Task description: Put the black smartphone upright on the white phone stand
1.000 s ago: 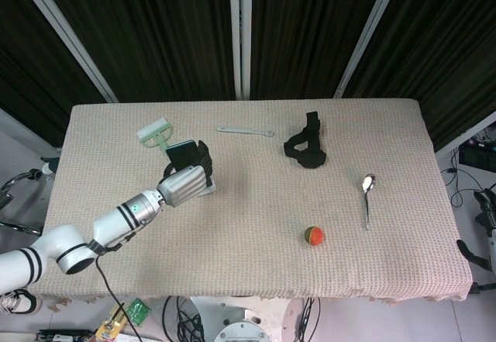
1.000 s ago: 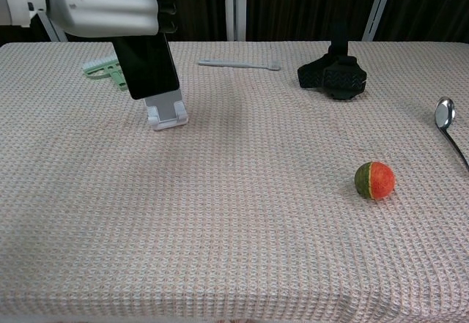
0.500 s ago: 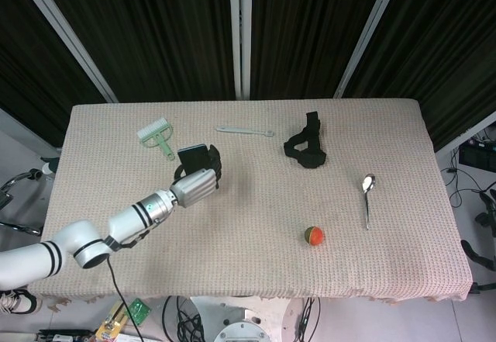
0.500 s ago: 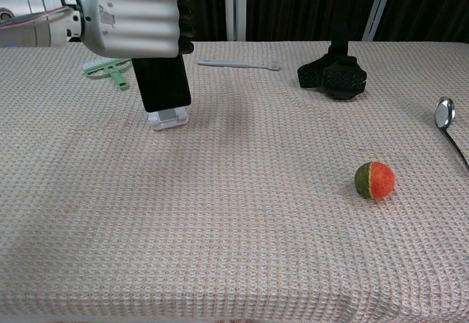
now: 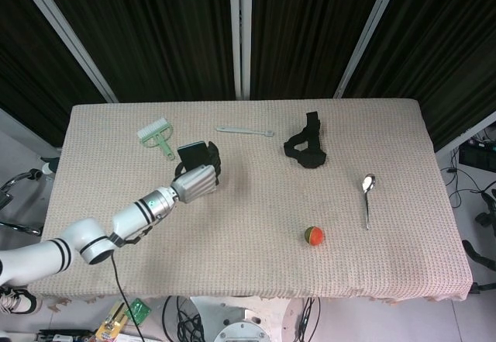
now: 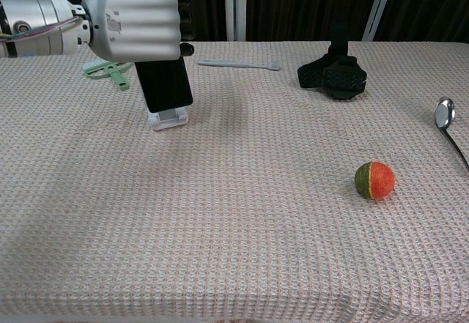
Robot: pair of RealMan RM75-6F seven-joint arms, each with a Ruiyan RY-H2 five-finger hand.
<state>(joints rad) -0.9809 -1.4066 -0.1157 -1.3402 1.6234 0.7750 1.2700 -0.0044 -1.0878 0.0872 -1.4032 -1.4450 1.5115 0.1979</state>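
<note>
My left hand (image 6: 135, 24) (image 5: 198, 180) grips the top of the black smartphone (image 6: 165, 85) (image 5: 191, 154), which stands nearly upright. In the chest view the phone's lower edge hangs just above the white phone stand (image 6: 168, 118), whose front lip shows just below it. In the head view the hand and the phone hide the stand. My right hand shows in neither view.
A green brush (image 5: 157, 136) (image 6: 110, 69) lies behind the hand at the back left. A white flat tool (image 5: 245, 131) and a black strap (image 5: 305, 143) lie at the back. A spoon (image 5: 366, 197) and a red-green ball (image 5: 313, 236) sit on the right.
The left hand carried the phone right and down toward the stand, then shifted slightly right. The phone's lower edge still hangs just above the stand.
</note>
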